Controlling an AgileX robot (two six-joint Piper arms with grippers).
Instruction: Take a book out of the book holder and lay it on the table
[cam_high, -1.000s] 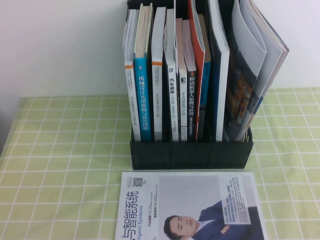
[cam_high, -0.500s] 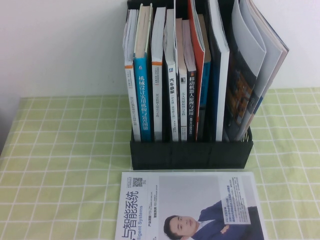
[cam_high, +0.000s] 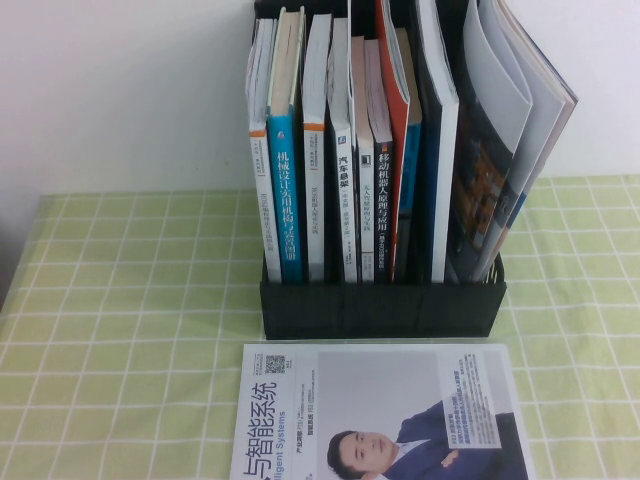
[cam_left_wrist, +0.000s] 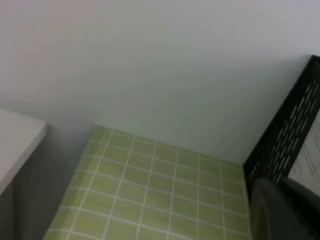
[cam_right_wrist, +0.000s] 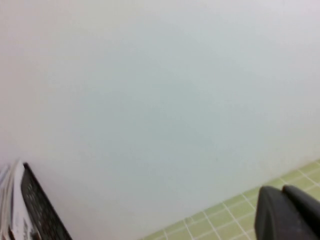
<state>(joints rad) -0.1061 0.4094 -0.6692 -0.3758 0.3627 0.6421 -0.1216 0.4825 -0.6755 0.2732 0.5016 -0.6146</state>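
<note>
Book holder: we saw the black rack (cam_high: 380, 308) standing on the table (cam_high: 120, 300) near the far wall, full of upright volumes
Left slots: we counted a blue-spined book (cam_high: 287, 150) and several white-spined ones packed close beside it
Middle slots: a red-covered book (cam_high: 393, 140) stood among thin white spines
Book: we took the tall thin white-and-dark-blue magazine (cam_high: 440, 150) right of the red one for it, upright in the rack; its cover did not show
Right slot: floppy dark-covered magazines (cam_high: 505, 130) leaned out to the right over the rack's end
Table: a white magazine showing a man in a suit (cam_high: 385, 415) lay flat just near of the rack's front wall
Left gripper: only a dark blurred part (cam_left_wrist: 285, 212) showed in the left wrist view, beside the rack's perforated side; we cannot tell if it was open or closed
Right gripper: a dark part (cam_right_wrist: 287, 212) showed in the right wrist view, facing the wall; we cannot tell there either
</note>
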